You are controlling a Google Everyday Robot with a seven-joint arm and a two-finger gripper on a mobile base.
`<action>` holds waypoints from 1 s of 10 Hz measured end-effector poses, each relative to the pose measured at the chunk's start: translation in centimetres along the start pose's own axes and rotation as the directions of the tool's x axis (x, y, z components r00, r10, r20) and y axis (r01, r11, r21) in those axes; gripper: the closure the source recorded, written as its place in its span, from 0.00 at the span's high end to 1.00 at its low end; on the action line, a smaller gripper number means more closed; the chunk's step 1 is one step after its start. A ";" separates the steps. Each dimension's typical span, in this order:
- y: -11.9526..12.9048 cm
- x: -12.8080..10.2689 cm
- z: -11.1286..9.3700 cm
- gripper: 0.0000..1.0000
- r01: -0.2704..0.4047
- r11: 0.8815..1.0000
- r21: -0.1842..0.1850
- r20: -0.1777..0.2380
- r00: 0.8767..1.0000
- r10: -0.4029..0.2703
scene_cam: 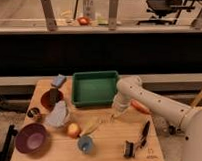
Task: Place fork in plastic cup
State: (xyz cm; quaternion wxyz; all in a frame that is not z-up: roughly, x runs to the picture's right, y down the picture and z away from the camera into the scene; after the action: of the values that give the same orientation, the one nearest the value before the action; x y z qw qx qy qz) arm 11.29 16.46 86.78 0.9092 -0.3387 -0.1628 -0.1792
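Observation:
My gripper [116, 114] hangs from the white arm [144, 99] and points down at the table just in front of the green tray's right corner. The fork [104, 120] appears as a slim pale streak on the wood just left of the gripper's tip. I cannot tell whether the gripper touches it. The clear plastic cup [58, 115] stands on the left part of the table, well left of the gripper.
The green tray [94, 88] sits at the back middle. There is an apple [73, 129], a yellowish item [90, 127] and a small blue cup [85, 143] in front. A purple bowl [31, 138], a dark red bowl [51, 99], black-handled utensils [143, 134] and an orange item [139, 107] are around.

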 end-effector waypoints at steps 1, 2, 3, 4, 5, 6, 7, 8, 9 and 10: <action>-0.3 -0.2 -0.9 0.00 0.025 1.000 0.011 -0.003 1.000 -0.025; -0.3 -0.3 -2.1 0.00 0.044 0.999 0.020 -0.009 0.999 -0.044; -0.3 -0.3 -3.4 0.00 0.064 0.998 0.028 -0.015 0.998 -0.064; -0.5 -0.6 -4.3 0.00 0.089 0.995 0.036 -0.020 0.996 -0.088; -0.5 -0.8 -5.1 0.00 0.108 0.993 0.044 -0.022 0.994 -0.107; -0.5 -1.2 -6.6 0.00 0.136 0.989 0.059 -0.024 0.991 -0.135; -0.5 -1.5 -7.4 0.00 0.155 0.986 0.069 -0.021 0.988 -0.154; -0.3 -2.1 -8.4 0.00 0.185 0.979 0.085 -0.007 0.983 -0.185; 0.0 -3.0 -9.2 0.00 0.222 0.970 0.099 0.011 0.974 -0.224; 0.1 -3.8 -9.5 0.00 0.248 0.963 0.108 0.020 0.968 -0.252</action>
State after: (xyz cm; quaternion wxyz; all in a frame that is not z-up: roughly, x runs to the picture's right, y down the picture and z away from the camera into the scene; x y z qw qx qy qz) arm 9.66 10.92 78.38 0.8929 -0.2704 -0.2286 -0.2781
